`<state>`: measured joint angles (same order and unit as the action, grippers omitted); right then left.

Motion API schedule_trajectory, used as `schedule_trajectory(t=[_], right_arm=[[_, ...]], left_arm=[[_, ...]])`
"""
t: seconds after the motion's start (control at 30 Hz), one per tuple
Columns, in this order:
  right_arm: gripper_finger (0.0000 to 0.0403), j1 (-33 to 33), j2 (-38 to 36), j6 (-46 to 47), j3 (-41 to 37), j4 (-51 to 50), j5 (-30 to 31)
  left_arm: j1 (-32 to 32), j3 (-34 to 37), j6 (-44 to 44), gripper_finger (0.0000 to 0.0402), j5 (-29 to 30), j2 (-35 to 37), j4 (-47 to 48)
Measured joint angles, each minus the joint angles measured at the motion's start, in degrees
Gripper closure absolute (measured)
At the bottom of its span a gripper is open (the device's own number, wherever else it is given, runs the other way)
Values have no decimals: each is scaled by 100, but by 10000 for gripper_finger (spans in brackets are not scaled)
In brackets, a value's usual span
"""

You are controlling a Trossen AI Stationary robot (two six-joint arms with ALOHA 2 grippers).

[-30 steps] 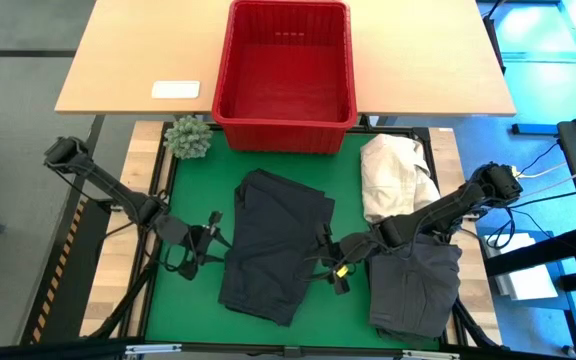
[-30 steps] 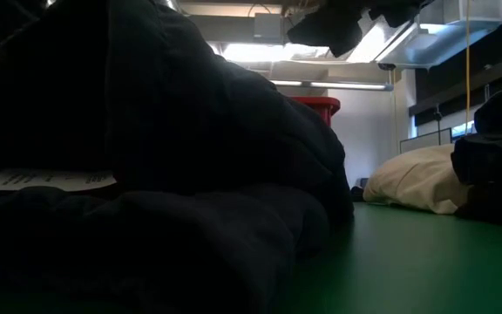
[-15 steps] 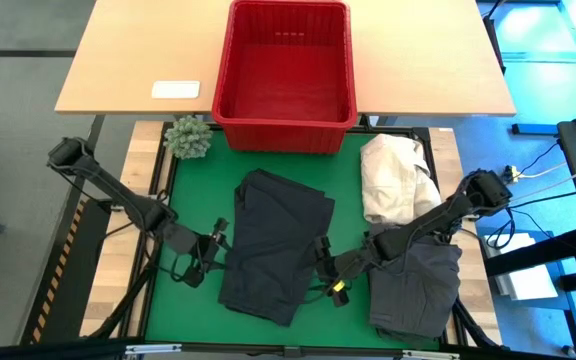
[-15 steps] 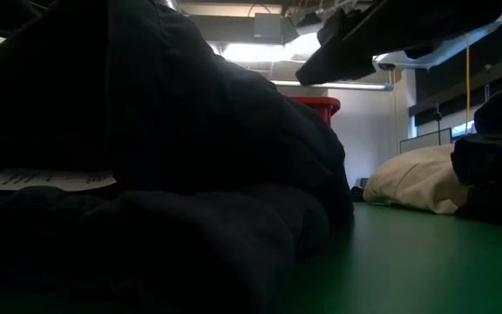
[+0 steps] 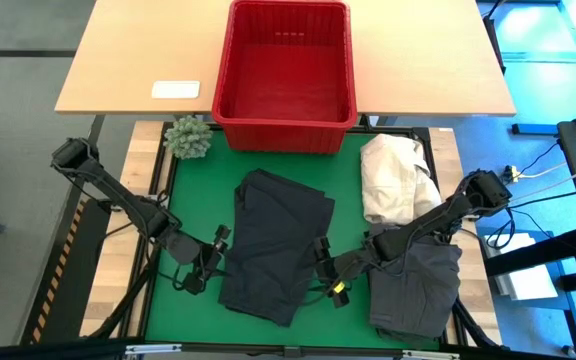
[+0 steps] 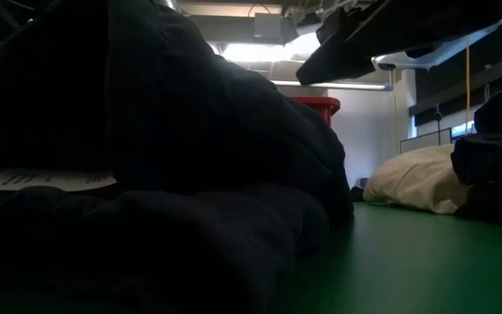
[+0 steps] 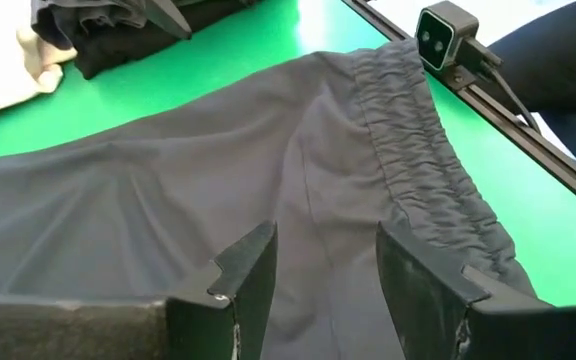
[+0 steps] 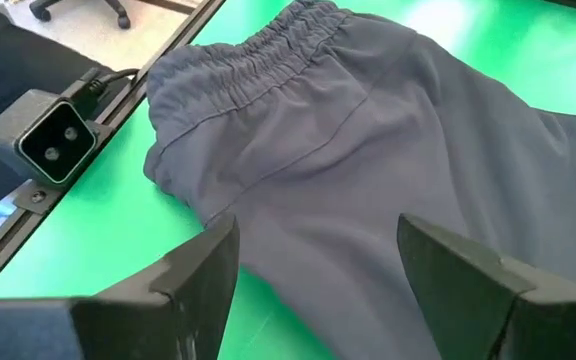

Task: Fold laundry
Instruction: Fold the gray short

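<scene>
Garment: dark grey soft cloth shorts with a gathered waistband (image 5: pixel 273 245) lying flat mid green bench (image 5: pixel 353 190), probably spread out so both sides can be grabbed.
Left gripper (image 5: pixel 210 262): fingers apart, empty, at the shorts' left edge.
Right gripper (image 5: pixel 325 268): wide apart, empty, at the right edge.
Writing: white tag (image 6: pixel 46 180), too blurry to read.

Both arms lowered toward the table's near middle

The left gripper (image 5: pixel 214 258) and right gripper (image 5: pixel 324 268) are held low, facing each other, fingers parted on each, nothing gripped.
</scene>
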<state>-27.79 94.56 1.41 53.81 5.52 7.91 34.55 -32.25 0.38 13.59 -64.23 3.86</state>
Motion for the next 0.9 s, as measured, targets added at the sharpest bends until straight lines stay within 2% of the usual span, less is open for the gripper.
schedule_trajectory(t=[0.2,0.37,0.57,0.9], right_arm=[[134,0,0,-26,504,-690,-24],[134,0,26,-39,718,-826,8],[134,-145,431,-93,1047,-868,2],[134,-186,1257,-197,1996,-1373,-189]], left_arm=[[7,0,0,236,-1,0,14],[55,0,17,236,-284,0,104],[257,-212,22,236,-377,-52,946],[564,-853,127,236,-440,-1019,1283]])
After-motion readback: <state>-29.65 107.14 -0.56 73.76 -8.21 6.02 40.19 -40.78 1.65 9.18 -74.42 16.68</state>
